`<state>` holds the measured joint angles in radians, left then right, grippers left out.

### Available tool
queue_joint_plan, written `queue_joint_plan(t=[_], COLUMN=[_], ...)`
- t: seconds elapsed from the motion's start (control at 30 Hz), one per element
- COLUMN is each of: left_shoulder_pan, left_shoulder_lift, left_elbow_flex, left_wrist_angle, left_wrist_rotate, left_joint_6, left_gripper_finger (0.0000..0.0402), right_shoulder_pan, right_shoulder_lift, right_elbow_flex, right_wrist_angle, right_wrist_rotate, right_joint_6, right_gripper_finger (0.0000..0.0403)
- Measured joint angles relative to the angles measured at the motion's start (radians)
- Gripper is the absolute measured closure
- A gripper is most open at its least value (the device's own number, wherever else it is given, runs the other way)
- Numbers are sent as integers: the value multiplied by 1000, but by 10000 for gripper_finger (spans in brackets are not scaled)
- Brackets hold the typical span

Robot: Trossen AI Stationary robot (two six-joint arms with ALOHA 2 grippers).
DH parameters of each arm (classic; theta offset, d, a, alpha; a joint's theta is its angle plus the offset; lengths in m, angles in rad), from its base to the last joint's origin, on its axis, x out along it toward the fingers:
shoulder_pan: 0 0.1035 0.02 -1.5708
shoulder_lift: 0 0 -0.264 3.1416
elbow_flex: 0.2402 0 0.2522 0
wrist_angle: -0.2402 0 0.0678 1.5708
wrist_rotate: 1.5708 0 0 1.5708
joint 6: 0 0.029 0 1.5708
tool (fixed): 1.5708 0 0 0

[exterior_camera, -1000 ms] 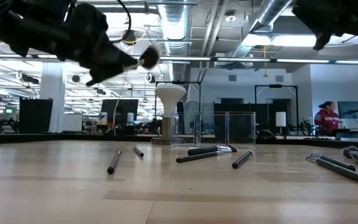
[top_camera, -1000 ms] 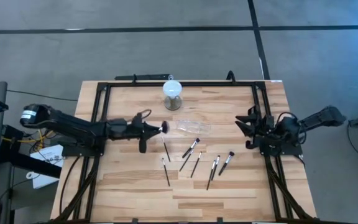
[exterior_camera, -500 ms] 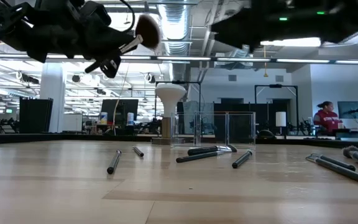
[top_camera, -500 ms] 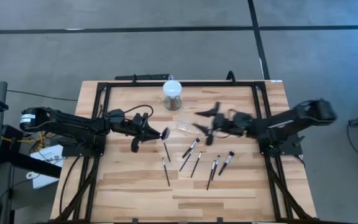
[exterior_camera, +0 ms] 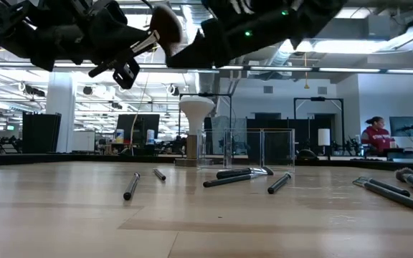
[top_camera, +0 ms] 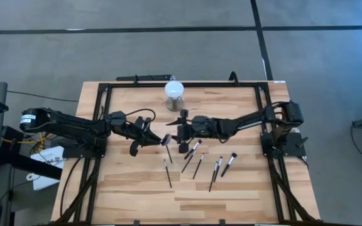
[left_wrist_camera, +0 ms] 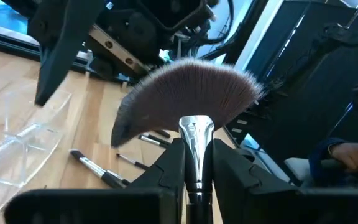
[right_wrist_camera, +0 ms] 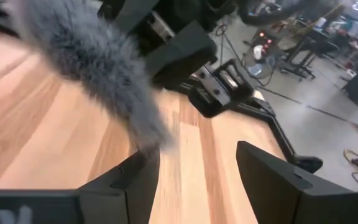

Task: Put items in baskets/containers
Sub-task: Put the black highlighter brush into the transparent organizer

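The left gripper is hanging above the table, its fingers pinching the silvery ferrule of a fan brush. The wide fan of bristles is spreading out just beyond the fingertips, and the handle is running back between the fingers.

The right gripper is reaching across from the other side, just beside the left one. Its fingers are standing wide apart with nothing clamped between them. In the right wrist view the grey bristles are sweeping down to the tip of one finger, while the gap between the two fingers is showing only bare wood.

The clear plastic container is standing on the table below and beyond the two sets of fingers, near a grey cylinder with a white round top. In the left wrist view one clear wall of the container is showing beside the held brush.

The other brushes are lying flat and scattered on the table, under and just past the right fingers, none touched by either gripper. Far behind the table a person is sitting.
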<state>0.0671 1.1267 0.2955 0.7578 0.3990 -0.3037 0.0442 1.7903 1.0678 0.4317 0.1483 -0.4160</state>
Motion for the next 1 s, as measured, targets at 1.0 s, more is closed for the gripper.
queue_joint_plan(t=[1.0], left_shoulder_pan=[0], left_shoulder_lift=[0], left_elbow_flex=[0], left_wrist_angle=[11], left_wrist_rotate=[-14], left_joint_6=[-16], left_gripper_finger=[345], right_shoulder_pan=[33], right_shoulder_lift=[43], right_elbow_flex=[77], right_wrist_angle=[29], right_wrist_rotate=[-171], right_joint_6=[-108], right_gripper_finger=[203])
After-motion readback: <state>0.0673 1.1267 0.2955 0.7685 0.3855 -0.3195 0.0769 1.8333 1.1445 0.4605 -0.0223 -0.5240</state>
